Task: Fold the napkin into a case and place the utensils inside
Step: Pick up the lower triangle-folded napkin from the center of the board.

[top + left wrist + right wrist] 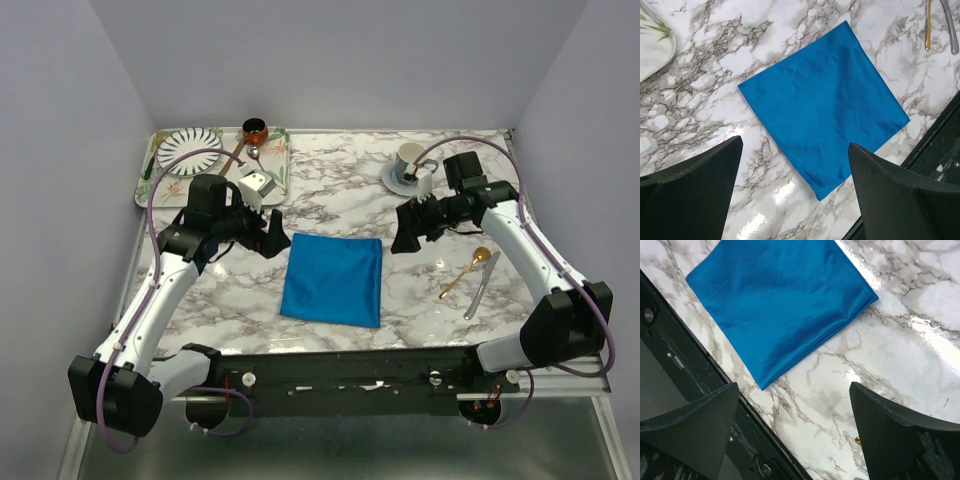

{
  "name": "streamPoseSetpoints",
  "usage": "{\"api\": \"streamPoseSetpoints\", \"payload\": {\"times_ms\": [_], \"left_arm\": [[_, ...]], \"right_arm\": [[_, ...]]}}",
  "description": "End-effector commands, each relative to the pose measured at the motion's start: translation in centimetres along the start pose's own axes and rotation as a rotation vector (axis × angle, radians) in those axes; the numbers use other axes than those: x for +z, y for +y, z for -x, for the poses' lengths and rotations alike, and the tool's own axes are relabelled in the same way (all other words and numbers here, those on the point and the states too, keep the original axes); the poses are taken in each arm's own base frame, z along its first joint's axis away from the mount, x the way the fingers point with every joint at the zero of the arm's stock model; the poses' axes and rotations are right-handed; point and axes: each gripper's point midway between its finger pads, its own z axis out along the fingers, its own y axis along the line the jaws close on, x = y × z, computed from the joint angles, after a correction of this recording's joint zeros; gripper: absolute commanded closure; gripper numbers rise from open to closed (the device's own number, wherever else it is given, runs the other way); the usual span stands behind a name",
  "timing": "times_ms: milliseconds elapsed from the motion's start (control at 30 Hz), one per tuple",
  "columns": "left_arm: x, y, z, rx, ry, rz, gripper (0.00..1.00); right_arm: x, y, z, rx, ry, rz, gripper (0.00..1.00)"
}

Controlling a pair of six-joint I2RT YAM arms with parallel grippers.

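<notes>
Napkin (pixel 333 279) seemingly folded — left end effector (pixel 272 236), right end effector (pixel 405 234) spread wide.

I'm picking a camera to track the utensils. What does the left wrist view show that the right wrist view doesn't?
Only left wrist: more of the gold spoon handle and the silver utensil at the top right, plus a tray corner. Only right wrist: screws on the base rail. Both: the blue napkin flat on the marble table, the rail's edge, and an open tool, the left tool or the right tool.
</notes>
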Motion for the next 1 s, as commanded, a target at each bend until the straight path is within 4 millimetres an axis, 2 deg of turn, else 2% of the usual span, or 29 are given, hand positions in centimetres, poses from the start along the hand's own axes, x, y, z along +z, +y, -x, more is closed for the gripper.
{"api": "streamPoseSetpoints", "payload": {"times_ms": [0, 67, 133, 200, 267, 367, 467, 533, 667, 733, 867, 967], "left_arm": [[-1.0, -1.4, -1.8, 0.059, 0.100, -0.091, 0.01], [-0.8, -2.4, -2.9, 0.061, 0.125, -0.172, 0.01], [-0.1, -2.3, -4.1, 0.059, 0.132, -0.189, 0.02], [0.7, -1.9, -5.0, 0.082, 0.126, -0.196, 0.05], [1.4, -1.7, -5.4, 0.105, 0.123, -0.212, 0.10], [2.1, -1.6, -5.7, 0.109, 0.130, -0.239, 0.14], [2.4, -1.3, -5.7, 0.122, 0.157, -0.243, 0.15], [2.3, -1.2, -5.5, 0.136, 0.161, -0.243, 0.15], [2.8, -0.7, -5.4, 0.126, 0.167, -0.231, 0.15], [2.8, -1.1, -5.8, 0.122, 0.180, -0.261, 0.15], [3.3, -1.3, -6.7, 0.100, 0.191, -0.293, 0.19], [3.5, -1.7, -6.2, 0.080, 0.166, -0.315, 0.23]], "right_arm": [[-2.3, 0.5, 1.5, -0.057, -0.065, -0.060, 0.00], [-2.5, 1.0, 1.6, -0.060, -0.065, -0.037, 0.00], [-2.4, 1.3, 1.4, -0.047, -0.058, -0.021, 0.00], [-2.2, 0.6, 1.0, -0.047, -0.036, -0.046, 0.00], [-1.4, 0.1, 0.5, -0.029, -0.007, -0.040, 0.00], [-0.2, 0.4, 0.3, -0.008, 0.005, 0.030, 0.00], [1.7, -0.5, 0.6, 0.022, 0.006, 0.063, 0.02], [3.3, -1.5, 0.3, 0.054, 0.022, 0.076, 0.04], [5.8, -3.5, 0.9, 0.122, 0.032, 0.108, 0.09], [7.1, -4.8, 1.4, 0.143, 0.035, 0.113, 0.13], [9.0, -6.3, 1.7, 0.169, 0.044, 0.130, 0.16], [9.6, -6.5, 1.3, 0.190, 0.057, 0.141, 0.16]]}}
